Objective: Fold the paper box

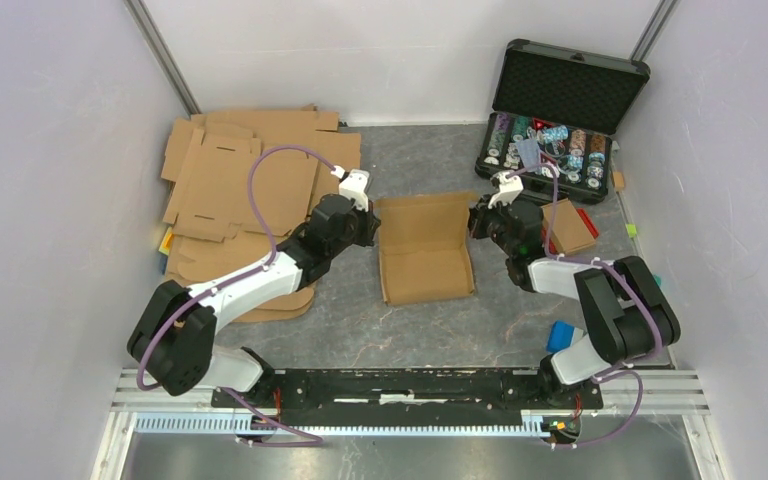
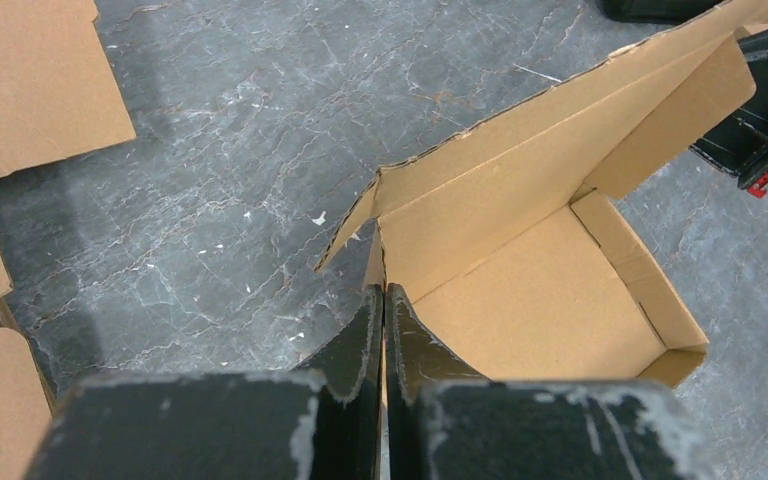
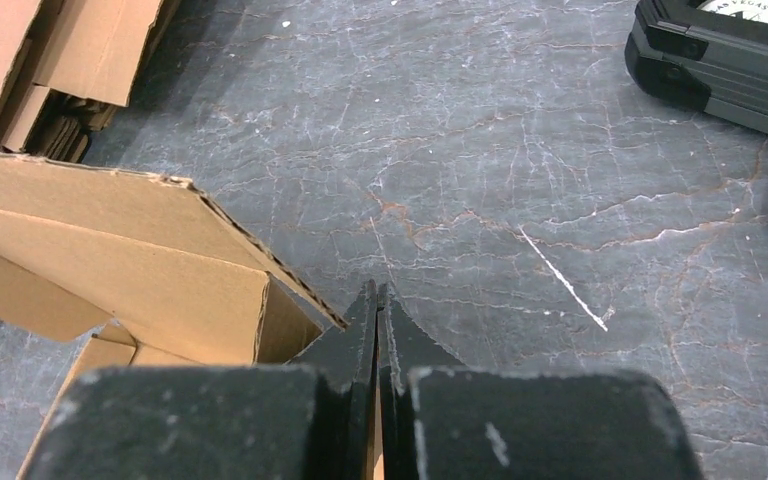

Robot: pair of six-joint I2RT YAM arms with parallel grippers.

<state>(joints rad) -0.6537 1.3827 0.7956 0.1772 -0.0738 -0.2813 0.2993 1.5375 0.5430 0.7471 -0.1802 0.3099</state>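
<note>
Grey table (image 1: pixel 420 335): left gripper (image 2: pixel 382 295) and right gripper (image 3: pixel 376 292) each pinch a paper box (image 1: pixel 425 250) side wall, apparently to hold it upright.

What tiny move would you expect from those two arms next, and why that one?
Probably a slight squeeze inward, to stand the side walls upright. The left pincer looks clamped on the left wall of the paper box, the right pincer is shut at the opposite side, and the box is only half formed, with corner flaps splayed outward.

Grey table (image 1: pixel 420 340): paper box (image 1: pixel 425 250) ctr, cardboard blanks (image 1: pixel 230 170) L, chip case (image 1: pixel 560 100) far R.
</note>
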